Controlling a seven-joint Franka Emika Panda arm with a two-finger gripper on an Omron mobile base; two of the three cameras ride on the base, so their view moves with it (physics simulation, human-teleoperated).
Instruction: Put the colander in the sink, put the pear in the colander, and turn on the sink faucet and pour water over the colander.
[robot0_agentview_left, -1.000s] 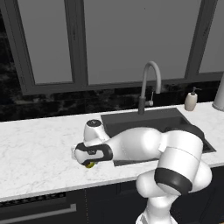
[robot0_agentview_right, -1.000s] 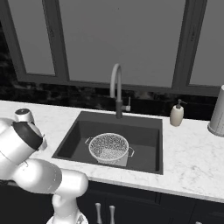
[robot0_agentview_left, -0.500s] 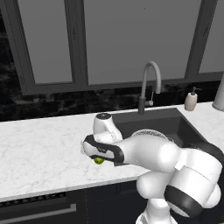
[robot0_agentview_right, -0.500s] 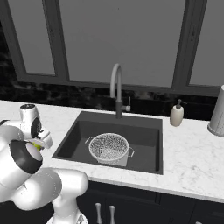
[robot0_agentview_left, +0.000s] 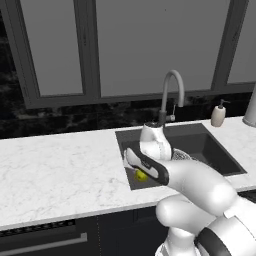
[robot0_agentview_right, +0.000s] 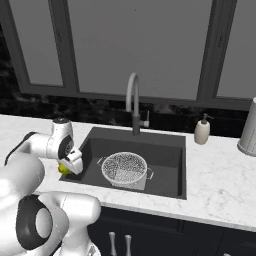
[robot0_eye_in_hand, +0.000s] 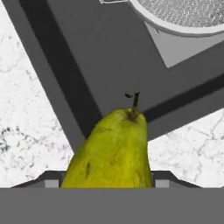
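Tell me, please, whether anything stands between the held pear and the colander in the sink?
Nothing visible does. The pear hangs in the pincer over the sink's left edge, and only open basin separates it from the colander.

One pear (robot0_eye_in_hand: 111, 151), one colander (robot0_agentview_right: 124, 168), one sink (robot0_agentview_right: 165, 155), one faucet (robot0_agentview_right: 133, 102).

**White marble counter around the sink**

The marble counter (robot0_agentview_right: 220, 185) is lying beneath and beside the pincer (robot0_agentview_right: 67, 167). Well to the pincer's right, past the sink (robot0_agentview_right: 165, 172) set into it, a beige soap dispenser (robot0_agentview_right: 202, 131) and a grey canister (robot0_agentview_right: 248, 129) are standing on it.
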